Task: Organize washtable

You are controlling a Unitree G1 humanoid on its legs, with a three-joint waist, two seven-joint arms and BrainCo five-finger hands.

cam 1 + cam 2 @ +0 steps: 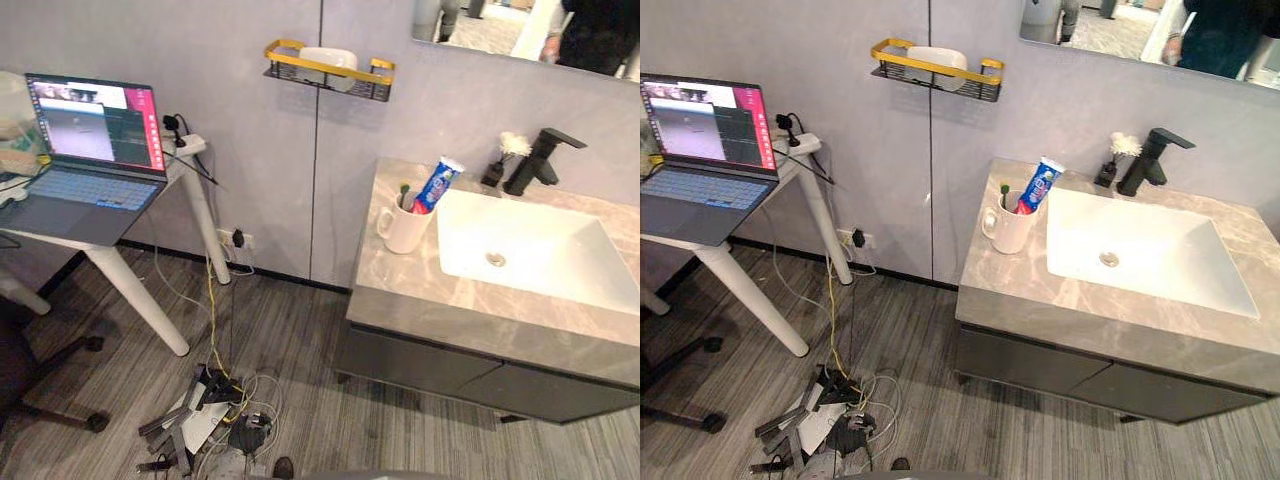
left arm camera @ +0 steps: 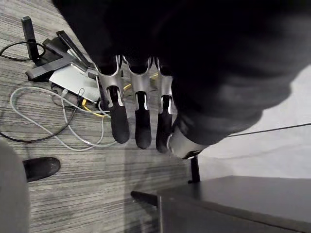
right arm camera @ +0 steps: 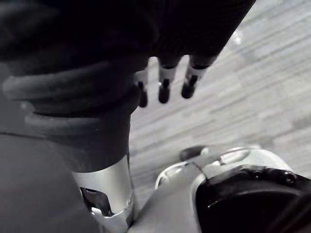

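On the marble washtable (image 1: 400, 290), 1 white mug (image 1: 403, 232) with blue-red toothpaste tube (image 1: 437, 183); left hand (image 2: 142, 104), right hand (image 3: 164, 90) slack.

Head stereo pair looks down on washtable (image 1: 400, 275); wrist cameras face floor (image 2: 73, 204).

Beige veined stone countertop (image 1: 400, 290): polished, light sheen. White rectangular ceramic basin (image 1: 560, 245): smooth, glossy. Black angular metal faucet (image 1: 540, 158): matt. White ceramic mug (image 1: 405, 232): glossy glaze. Blue-and-red plastic toothpaste tube (image 1: 436, 185): shiny. Dark grey cabinet front (image 1: 420, 365): smooth, matt. Black wire wall shelf with yellow-gold metal rail (image 1: 322, 68): satin. Grey wall panels (image 1: 250, 150): matt, faintly mottled. Grey wood-grain plank floor (image 1: 300, 370): matt, streaked. Left hand (image 2: 143, 107): bare silver metal fingers, dark matt tips.
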